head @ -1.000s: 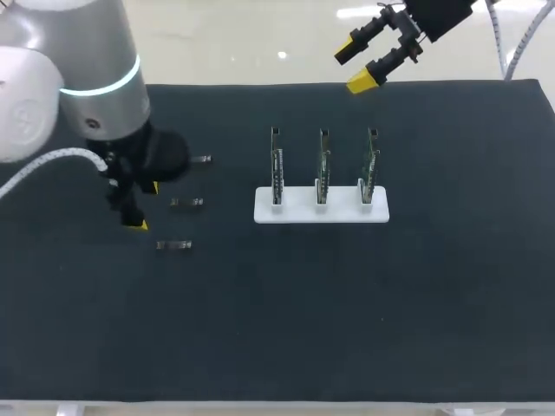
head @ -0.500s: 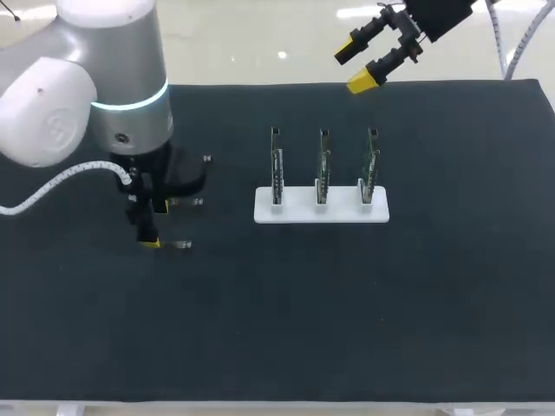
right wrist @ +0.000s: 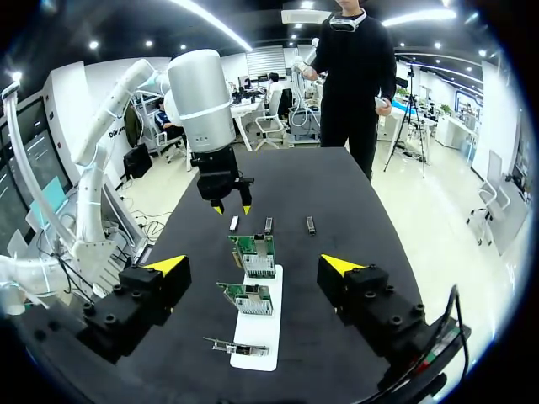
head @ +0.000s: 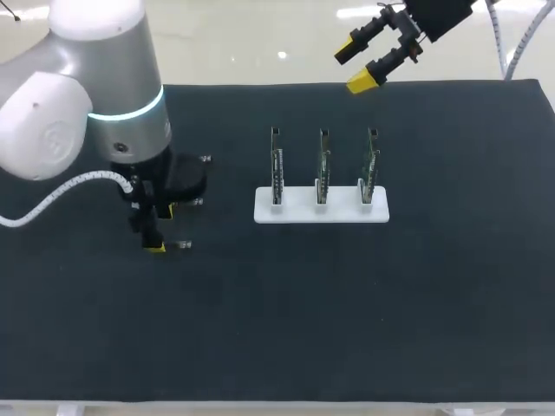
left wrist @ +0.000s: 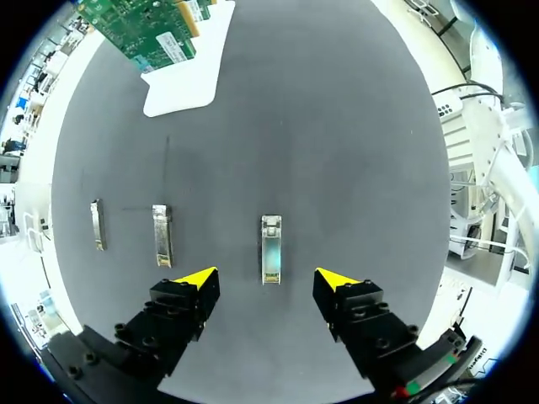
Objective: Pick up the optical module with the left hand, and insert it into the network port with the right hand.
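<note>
Hovering over optical module [left wrist: 270, 248], left gripper [left wrist: 267, 278] spread, right gripper [right wrist: 254, 263] spread

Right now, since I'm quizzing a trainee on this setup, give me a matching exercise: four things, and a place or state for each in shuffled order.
Things:
1 left gripper
2 right gripper
3 white base
4 optical module

States:
A holds three upright green boards
B open, up at the far edge of the mat
C lies flat on the mat, untouched
D open, poised over a module

Pairs: 1-D, 2-B, 3-A, 4-C
</note>
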